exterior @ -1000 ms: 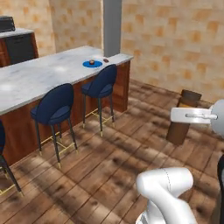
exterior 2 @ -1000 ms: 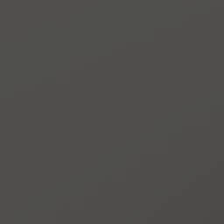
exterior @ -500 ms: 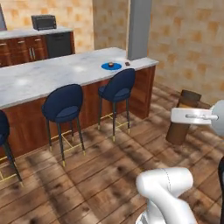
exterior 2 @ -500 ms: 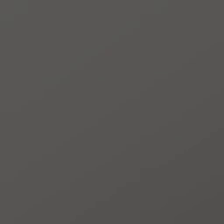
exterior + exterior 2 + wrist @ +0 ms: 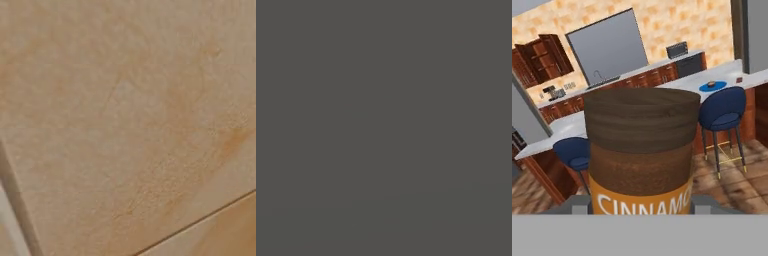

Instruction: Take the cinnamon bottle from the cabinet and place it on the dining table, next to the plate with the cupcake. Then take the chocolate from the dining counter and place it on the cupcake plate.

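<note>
The cinnamon bottle point(image 5: 641, 150) looms close in the hand view, with a dark brown cap, a brown body and an orange label reading CINNAMO. My gripper point(image 5: 640, 207) is shut on its lower part, and the fingers are mostly hidden beside it. Beyond it runs the dining table point(image 5: 677, 85) with its white marbled top. A blue plate point(image 5: 704, 88) on it carries the cupcake point(image 5: 711, 83). The small dark chocolate point(image 5: 740, 79) lies just right of the plate. The cabinet point(image 5: 542, 60) stands open at the upper left.
Blue stools point(image 5: 722, 112) point(image 5: 572, 150) stand along the table's near side on the wooden floor. A back counter with a sink and a toaster point(image 5: 677, 50) runs under a grey panel. In the left base view a tan tiled wall point(image 5: 130, 125) is very close. The right base view is flat dark grey.
The whole left base view has shifted from the table and stools to a close tan wall, so the camera moved. The right base view stays dark grey.
</note>
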{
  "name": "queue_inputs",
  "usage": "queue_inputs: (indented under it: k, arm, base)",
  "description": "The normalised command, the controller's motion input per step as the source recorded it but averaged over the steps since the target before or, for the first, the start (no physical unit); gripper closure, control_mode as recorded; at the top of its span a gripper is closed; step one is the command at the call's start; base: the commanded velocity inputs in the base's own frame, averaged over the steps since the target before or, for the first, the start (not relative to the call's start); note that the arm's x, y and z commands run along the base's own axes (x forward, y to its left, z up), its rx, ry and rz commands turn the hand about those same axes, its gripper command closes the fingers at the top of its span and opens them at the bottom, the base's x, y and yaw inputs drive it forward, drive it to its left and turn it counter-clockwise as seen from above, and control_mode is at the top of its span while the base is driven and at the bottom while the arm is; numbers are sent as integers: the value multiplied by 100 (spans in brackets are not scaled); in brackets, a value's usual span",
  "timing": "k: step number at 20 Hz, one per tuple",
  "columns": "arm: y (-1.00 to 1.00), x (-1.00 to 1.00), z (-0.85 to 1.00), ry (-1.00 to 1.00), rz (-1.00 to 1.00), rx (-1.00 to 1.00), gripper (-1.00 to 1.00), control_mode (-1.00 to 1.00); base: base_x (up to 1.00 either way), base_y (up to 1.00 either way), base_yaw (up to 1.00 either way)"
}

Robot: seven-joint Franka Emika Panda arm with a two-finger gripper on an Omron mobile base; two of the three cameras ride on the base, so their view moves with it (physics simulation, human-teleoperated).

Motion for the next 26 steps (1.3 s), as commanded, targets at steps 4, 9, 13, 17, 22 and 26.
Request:
queue_inputs:
  k: [4, 9, 13, 17, 22, 26]
  arm:
    - [0, 0, 0, 0, 0, 0, 100, 100]
    - [0, 0, 0, 0, 0, 0, 100, 100]
    - [0, 0, 0, 0, 0, 0, 100, 100]
    - [0, 0, 0, 0, 0, 0, 100, 100]
    - [0, 0, 0, 0, 0, 0, 100, 100]
    - [0, 0, 0, 0, 0, 0, 100, 100]
  base:
    - [69, -97, 34]
    - [58, -87, 32]
    - [62, -79, 30]
    - [67, -55, 29]
    - [73, -40, 27]
    - [77, -40, 18]
